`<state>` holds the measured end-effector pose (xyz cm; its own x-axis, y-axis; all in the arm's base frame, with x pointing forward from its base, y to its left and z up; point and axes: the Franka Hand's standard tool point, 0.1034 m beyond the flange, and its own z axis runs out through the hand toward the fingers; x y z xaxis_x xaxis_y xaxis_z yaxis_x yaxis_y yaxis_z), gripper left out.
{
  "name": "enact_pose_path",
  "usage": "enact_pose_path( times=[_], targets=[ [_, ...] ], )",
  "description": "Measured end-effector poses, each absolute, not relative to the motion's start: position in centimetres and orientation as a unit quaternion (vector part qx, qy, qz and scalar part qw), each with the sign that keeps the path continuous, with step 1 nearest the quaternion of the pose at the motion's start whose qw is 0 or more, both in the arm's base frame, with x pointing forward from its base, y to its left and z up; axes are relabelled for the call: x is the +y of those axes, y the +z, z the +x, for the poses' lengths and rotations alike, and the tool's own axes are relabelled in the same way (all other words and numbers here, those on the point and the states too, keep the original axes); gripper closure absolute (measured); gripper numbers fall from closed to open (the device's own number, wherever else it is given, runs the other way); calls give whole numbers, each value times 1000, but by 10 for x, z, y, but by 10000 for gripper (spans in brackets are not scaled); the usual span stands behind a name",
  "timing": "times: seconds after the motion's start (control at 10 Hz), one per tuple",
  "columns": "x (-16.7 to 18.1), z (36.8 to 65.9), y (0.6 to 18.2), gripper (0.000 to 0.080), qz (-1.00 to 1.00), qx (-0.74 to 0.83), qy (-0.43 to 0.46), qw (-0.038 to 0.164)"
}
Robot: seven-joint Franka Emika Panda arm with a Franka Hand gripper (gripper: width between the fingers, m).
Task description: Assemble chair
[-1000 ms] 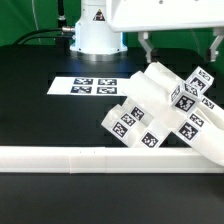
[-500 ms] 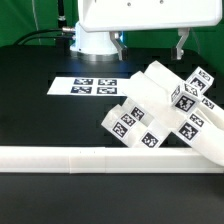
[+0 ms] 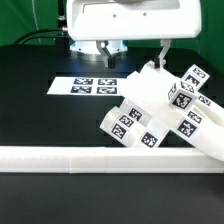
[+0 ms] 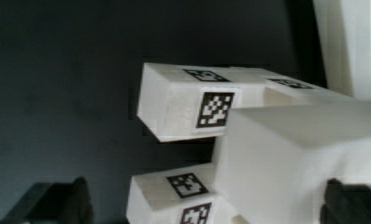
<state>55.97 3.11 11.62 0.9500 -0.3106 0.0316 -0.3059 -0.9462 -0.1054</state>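
The chair's chunky white pieces (image 3: 165, 108) lie piled against each other at the exterior view's right, each carrying black-and-white tags. My gripper (image 3: 137, 52) hangs just above the pile's back edge, open wide and holding nothing. One dark finger (image 3: 165, 52) is right over the topmost slanted block; the other finger (image 3: 108, 50) hangs over bare table. In the wrist view the tagged blocks (image 4: 208, 100) fill the space under the gripper (image 4: 203, 205), with a big white piece (image 4: 297, 160) nearest. Both fingertips (image 4: 57, 200) show as dark shapes at the picture's edge, far apart.
The marker board (image 3: 88, 86) lies flat on the black table to the left of the pile in the exterior view. A long white border rail (image 3: 70, 158) runs along the table's front. The robot's base (image 3: 95, 45) stands behind the board.
The gripper has moved toward the exterior view's left and come down, from beyond the pile to just over its back edge. It has stayed open. Some of the chair pieces have shifted slightly to the left.
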Motion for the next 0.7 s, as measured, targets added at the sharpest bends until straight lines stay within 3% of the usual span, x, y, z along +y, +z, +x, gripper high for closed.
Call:
enact_pose_path(
  times=[0.7],
  targets=[
    [-15,549,104,150,-989,141,-25,42]
  ],
)
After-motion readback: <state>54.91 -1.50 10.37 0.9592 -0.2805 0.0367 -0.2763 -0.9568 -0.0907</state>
